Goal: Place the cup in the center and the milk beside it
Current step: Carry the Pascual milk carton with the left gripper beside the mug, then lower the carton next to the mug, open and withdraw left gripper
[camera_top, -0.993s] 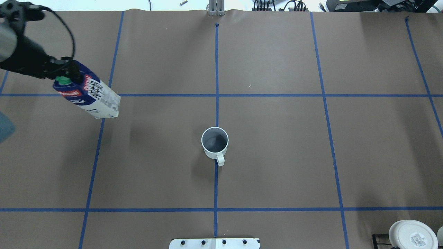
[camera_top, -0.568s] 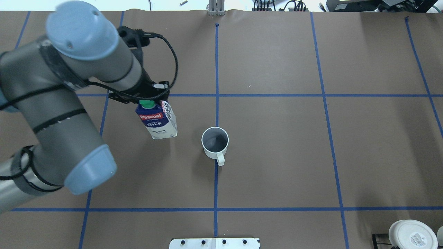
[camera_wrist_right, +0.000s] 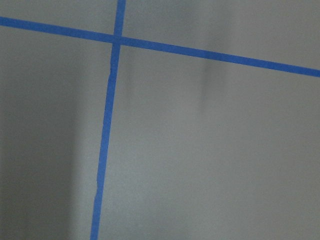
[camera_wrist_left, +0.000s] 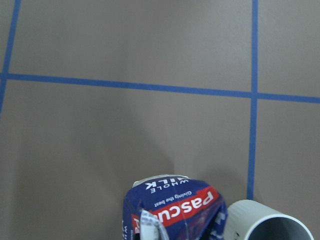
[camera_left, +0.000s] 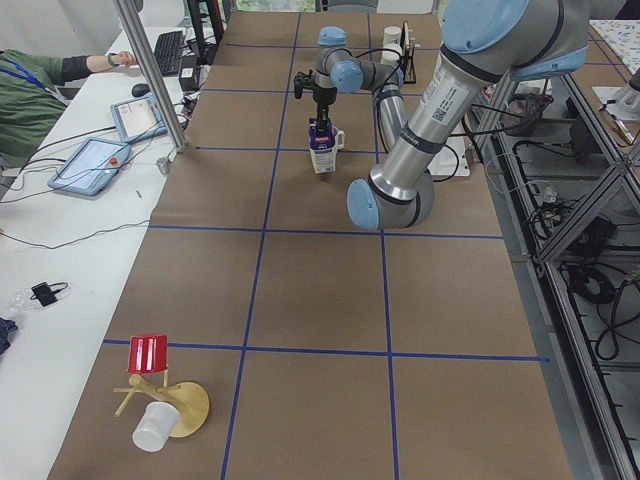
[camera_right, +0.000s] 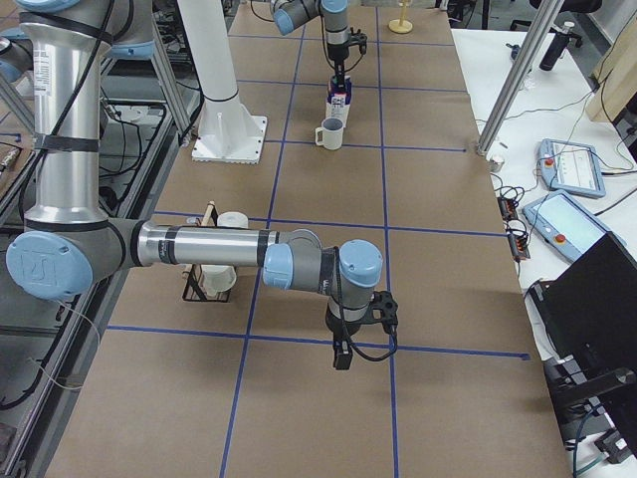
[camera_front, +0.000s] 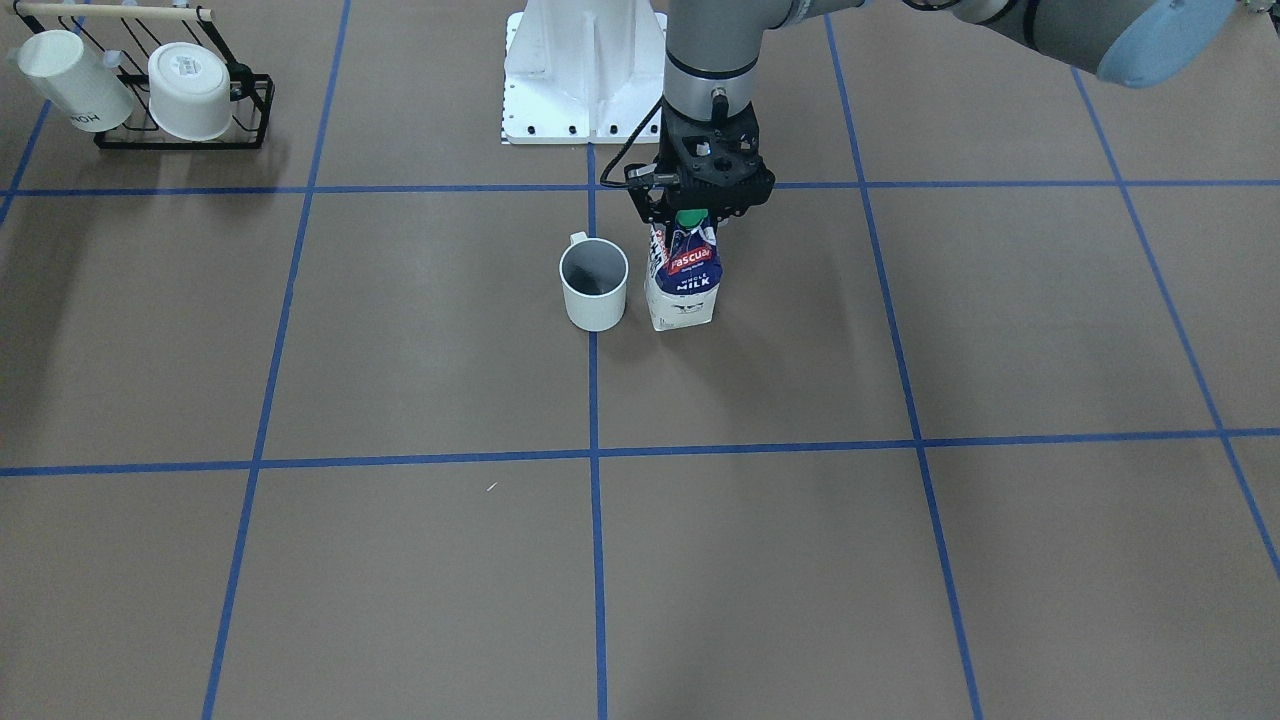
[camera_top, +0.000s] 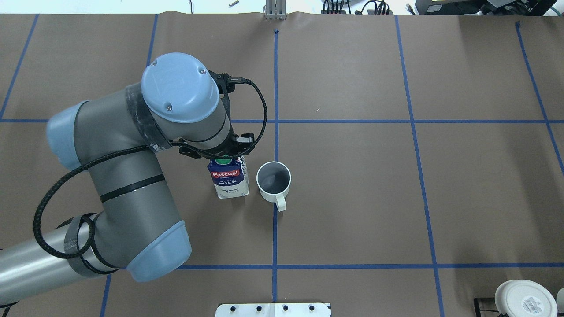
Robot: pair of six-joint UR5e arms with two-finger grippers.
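The cup (camera_top: pixel 273 179), a small white mug with a dark grey inside, stands upright on the blue tape line (camera_top: pixel 275 233) at the center, handle toward the robot. The milk (camera_top: pixel 229 179), a navy and white carton with a green cap, is held upright right beside it, a narrow gap between them. My left gripper (camera_front: pixel 691 214) is shut on the carton's top, around the cap. The carton (camera_wrist_left: pixel 172 210) and cup rim (camera_wrist_left: pixel 267 222) show at the bottom of the left wrist view. My right gripper (camera_right: pixel 358 329) hovers low over bare table far from both; its jaws are wide open.
A black wire rack (camera_front: pixel 180 125) with two white cups sits at the table corner on the robot's right. The white robot base plate (camera_front: pixel 585 95) lies behind the cup. A wooden stand (camera_left: pixel 185 405) with a red and a white cup is at the far left end.
My left arm swung in from the far left with the milk. The carton went from tilted and raised to upright right beside the cup. The cup has not moved.
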